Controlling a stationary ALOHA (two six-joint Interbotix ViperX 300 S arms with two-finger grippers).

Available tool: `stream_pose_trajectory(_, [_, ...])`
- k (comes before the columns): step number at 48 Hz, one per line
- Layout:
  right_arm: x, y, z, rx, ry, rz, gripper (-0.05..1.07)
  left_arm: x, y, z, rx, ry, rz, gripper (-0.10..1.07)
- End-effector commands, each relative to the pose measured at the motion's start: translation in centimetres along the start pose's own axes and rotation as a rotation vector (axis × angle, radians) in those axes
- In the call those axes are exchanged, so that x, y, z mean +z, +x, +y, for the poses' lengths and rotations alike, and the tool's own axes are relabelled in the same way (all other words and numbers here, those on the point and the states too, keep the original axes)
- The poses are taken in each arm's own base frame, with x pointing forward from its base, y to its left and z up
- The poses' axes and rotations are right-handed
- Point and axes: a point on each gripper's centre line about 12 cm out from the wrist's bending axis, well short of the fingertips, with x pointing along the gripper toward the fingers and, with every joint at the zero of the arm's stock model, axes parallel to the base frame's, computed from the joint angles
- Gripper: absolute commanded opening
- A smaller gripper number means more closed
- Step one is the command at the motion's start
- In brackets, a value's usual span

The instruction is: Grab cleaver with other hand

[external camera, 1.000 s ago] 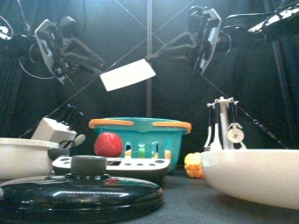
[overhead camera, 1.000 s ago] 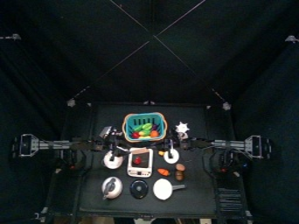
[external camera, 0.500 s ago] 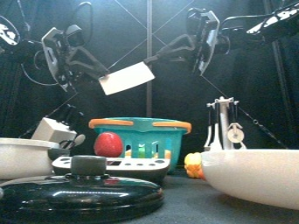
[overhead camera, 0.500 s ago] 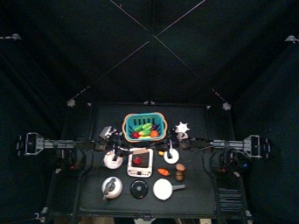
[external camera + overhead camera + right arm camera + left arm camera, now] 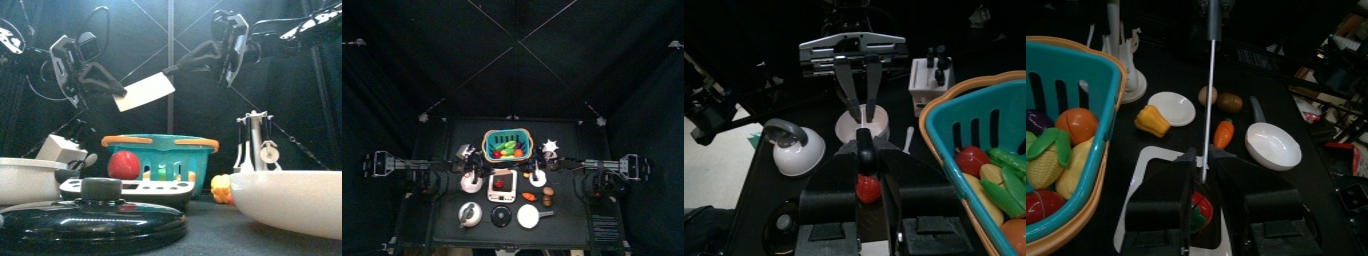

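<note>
Since the earlier frame, the cleaver [image 5: 144,91] has shifted lower and toward the left side. The right hand is closed on its handle, blade tilted, held high above the surface [image 5: 442,222] in front of the teal basket [image 5: 160,157]. The left hand hangs near the blade's left end; its jaws are open.

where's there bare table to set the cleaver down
Little bare table: a strip along the left edge beside the pot lid, and another along the right edge past the white bowl. The middle, from the basket forward to the cutting board, is crowded. The cleaver hangs overhead.
</note>
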Motion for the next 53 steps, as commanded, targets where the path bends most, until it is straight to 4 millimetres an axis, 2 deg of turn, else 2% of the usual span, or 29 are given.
stream_pose_trajectory(1, [1.3,0.0,0.1,0.007,-0.001,-0.039,0.34,1.2,0.3,-0.1,-0.008,0.008,-0.034,0.55])
stream_pose_trajectory(10, [0.5,0.5,0.3,0.008,0.018,-0.011,0.32,1.4,0.2,-0.1,-0.007,0.012,-0.043,0.45])
stream_pose_trajectory(22, [-1.5,1.9,1.6,0.0,0.022,0.085,0.31,1.6,0.0,0.4,0.008,0.054,-0.047,0.44])
stream_pose_trajectory(28, [-1.8,1.8,2.0,-0.019,0.003,0.117,0.31,1.8,-0.2,0.7,0.022,0.088,-0.056,0.44])
stream_pose_trajectory(37, [-0.8,0.6,2.4,-0.043,0.006,0.102,0.31,2.2,-0.5,0.7,0.026,0.119,-0.073,0.44])
stream_pose_trajectory(53, [-2.0,1.2,2.7,-0.079,0.087,0.156,0.31,2.8,-0.8,0.6,0.027,0.124,-0.095,0.44])
